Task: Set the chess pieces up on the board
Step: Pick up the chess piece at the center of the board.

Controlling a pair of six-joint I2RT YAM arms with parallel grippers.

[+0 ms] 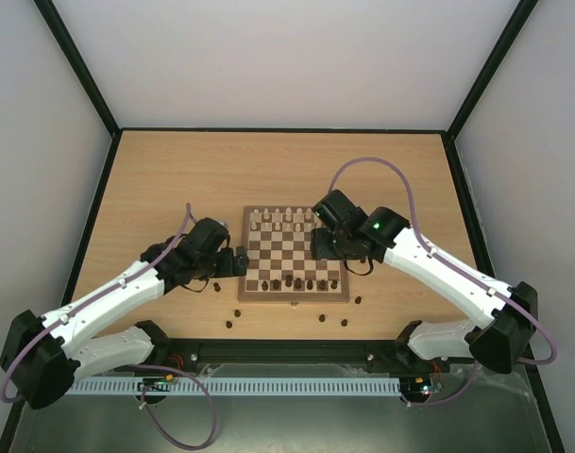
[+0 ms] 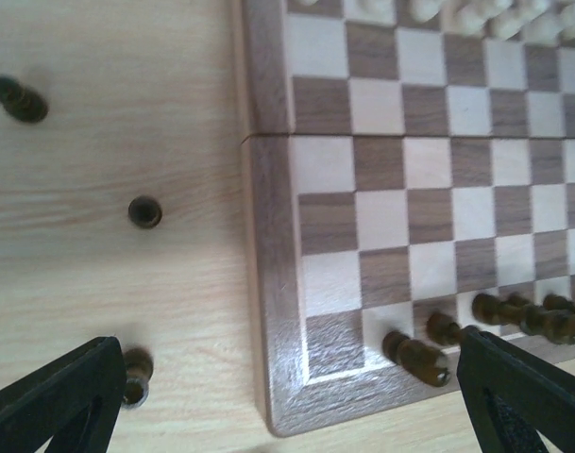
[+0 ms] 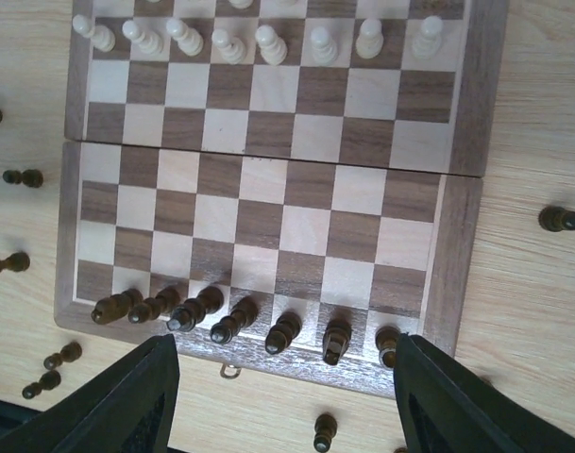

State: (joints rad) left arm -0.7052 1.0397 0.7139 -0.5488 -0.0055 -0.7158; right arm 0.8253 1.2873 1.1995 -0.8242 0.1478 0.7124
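Chess pieces [image 3: 232, 321]: tiny turned wood. I'd judge them very light, rigid and smooth-finished, so not fragile, but quick to slip, tip at a nudge, and roll once lying down.

Left gripper [image 2: 292, 351]: jaws spread wide, nothing held. A corner of the board [image 2: 268, 283] sits directly under it. One dark stray [image 2: 136, 375] lies just beside the inner face of its left finger [image 2: 60, 396]; can't tell if they touch. Two more strays [image 2: 145, 210] are ahead and to its left on the table [image 2: 108, 283]. The farther one is standing upright.

The board lies between the two tools. Its clasp [image 3: 230, 371] is on the edge nearest the right tool.

Right gripper [image 3: 285, 344]: jaws apart, nothing pinched. The dark row [image 3: 282, 332] runs just ahead of its fingertips along the near rank. The view angle hides whether each piece is upright or leaning. The pale row [image 3: 268, 42] is far ahead, along the opposite edge. Loose dark pieces [image 3: 23, 176] lie off to its left, one [image 3: 323, 432] is below between the fingers, and one [image 3: 559, 219] is to its right, well clear of the rim.

Grip call: for upright pieces, close on the stem above the base, coming straight down. For fallen ones, pinch across the stem, jaws square to its axis, so it can't roll out. Gentle squeeze.
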